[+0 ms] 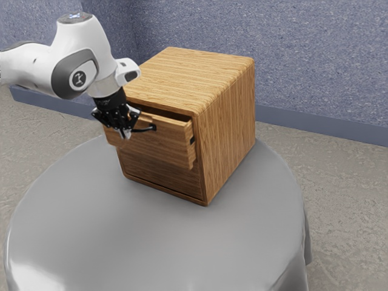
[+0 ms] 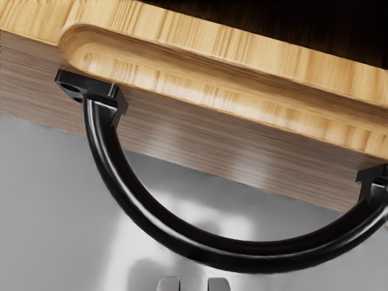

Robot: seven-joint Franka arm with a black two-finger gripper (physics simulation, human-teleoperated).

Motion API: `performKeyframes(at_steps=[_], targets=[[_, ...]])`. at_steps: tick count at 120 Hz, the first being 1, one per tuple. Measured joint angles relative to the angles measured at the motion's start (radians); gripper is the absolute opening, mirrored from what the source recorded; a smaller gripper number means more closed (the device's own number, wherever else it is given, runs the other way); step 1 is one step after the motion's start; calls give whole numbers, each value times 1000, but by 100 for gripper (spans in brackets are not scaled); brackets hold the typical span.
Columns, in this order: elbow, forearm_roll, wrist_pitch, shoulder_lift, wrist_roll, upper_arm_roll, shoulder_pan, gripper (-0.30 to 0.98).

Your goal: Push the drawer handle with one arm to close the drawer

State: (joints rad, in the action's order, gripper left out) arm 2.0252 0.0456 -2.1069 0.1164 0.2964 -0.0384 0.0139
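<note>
I count one table, one wooden cabinet, one pulled-out drawer and one black handle with two mounts. There is one robot arm, with one gripper that has two fingers.

1 emblem on arm, seemingly; text unreadable.

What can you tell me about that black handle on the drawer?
The handle is a smooth, glossy black bow, perhaps metal or plastic. Its two angular feet sit against the front of the drawer, which stands partly open, and its curve bulges outward. The gripper is by its outer side; whether they touch, I can't tell.
</note>
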Motion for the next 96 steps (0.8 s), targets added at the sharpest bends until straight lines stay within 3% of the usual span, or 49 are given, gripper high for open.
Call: performKeyframes(at_steps=[58,65,73,80,86,96], targets=[[-85,-5,-56,-87,-59,2,-37,-4],[46,-8,-57,29,-57,0,-38,-3],[260,-10,-40,258,-44,-3,-11,-2],[314,-23,9,358,-31,-26,-3,6],[157,-60,92,325,-20,-56,-2,17],[-200,-98,249,136,-6,-81,-2,34]])
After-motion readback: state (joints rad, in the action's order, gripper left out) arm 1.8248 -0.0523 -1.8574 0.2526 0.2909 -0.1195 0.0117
